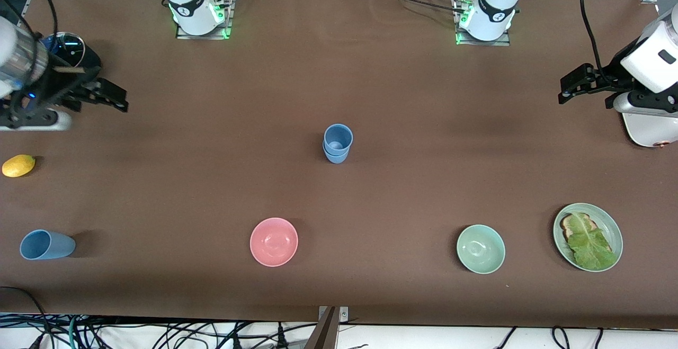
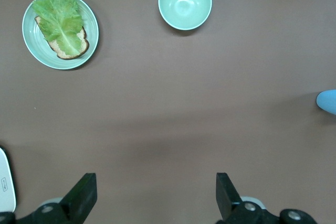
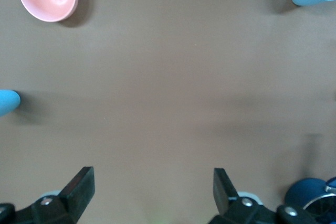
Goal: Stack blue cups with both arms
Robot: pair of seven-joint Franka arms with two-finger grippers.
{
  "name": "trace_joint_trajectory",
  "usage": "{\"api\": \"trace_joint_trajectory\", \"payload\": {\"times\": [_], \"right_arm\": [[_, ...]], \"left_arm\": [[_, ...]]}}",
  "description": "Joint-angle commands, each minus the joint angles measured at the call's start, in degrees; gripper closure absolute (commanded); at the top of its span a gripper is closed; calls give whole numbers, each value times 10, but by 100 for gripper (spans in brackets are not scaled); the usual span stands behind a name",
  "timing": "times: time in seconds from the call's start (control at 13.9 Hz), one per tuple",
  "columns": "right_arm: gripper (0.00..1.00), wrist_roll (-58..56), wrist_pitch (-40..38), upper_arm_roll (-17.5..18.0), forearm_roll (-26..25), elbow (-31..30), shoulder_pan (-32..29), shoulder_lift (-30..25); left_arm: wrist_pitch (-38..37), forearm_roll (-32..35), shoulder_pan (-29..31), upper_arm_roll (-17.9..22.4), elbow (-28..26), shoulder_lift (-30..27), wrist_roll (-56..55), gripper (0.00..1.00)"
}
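Both my grippers hang empty, fingers spread wide apart: my right gripper (image 1: pixel 108 97) over the desk (image 1: pixel 424 179) edge at the right arm's end, my left gripper (image 1: pixel 574 85) over the left arm's end, beside the white appliance (image 1: pixel 649 129). I take the stacked blue cups (image 1: pixel 337 144) as my landmark: two are nested upright mid-desk, well apart from both my hands. The loose blue cup (image 1: pixel 46 244) lies on its side, nearer the front camera than the stack and well toward the right arm's end, with the lemon (image 1: pixel 18 165) between it and my right gripper. The pink bowl (image 1: pixel 274 241) and the mint bowl (image 1: pixel 480 249) sit nearer the camera than the stack; the plate with toast and lettuce (image 1: pixel 609 222) is out toward the left arm's end.

I judge the tipped cup is my remaining job. Its round tapered wall could roll or squirt out if my fingers close off-centre. Carrying it in, a tilted approach could catch the stack's rim and topple both cups, or my two arms could crowd each other over the stack
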Motion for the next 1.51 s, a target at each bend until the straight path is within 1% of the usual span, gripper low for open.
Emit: {"api": "trace_joint_trajectory", "payload": {"times": [0.0, 0.29, 0.5, 0.72, 0.86, 1.44], "right_arm": [[0, -16, 12, 33, 9, -72, -40, -55], [0, -38, 4, 40, 8, -74, -52, -55], [0, -37, -20, 41, 5, -60, -47, -48], [0, -41, -20, 40, 4, -41, -46, -36], [0, -35, -19, 39, 7, -40, -47, -32], [0, -41, -20, 39, 6, -29, -47, -33]], "left_arm": [[-9, -1, 1, 2, 19, 6, -5, 0], [-9, -1, 2, 2, 19, 5, -4, 0], [-8, -1, 2, 2, 19, 6, -3, 0], [-8, -1, 2, 2, 19, 6, -3, 0], [-8, 0, 2, 2, 19, 6, -3, 0], [-8, -1, 2, 2, 19, 7, -3, 0]]}}
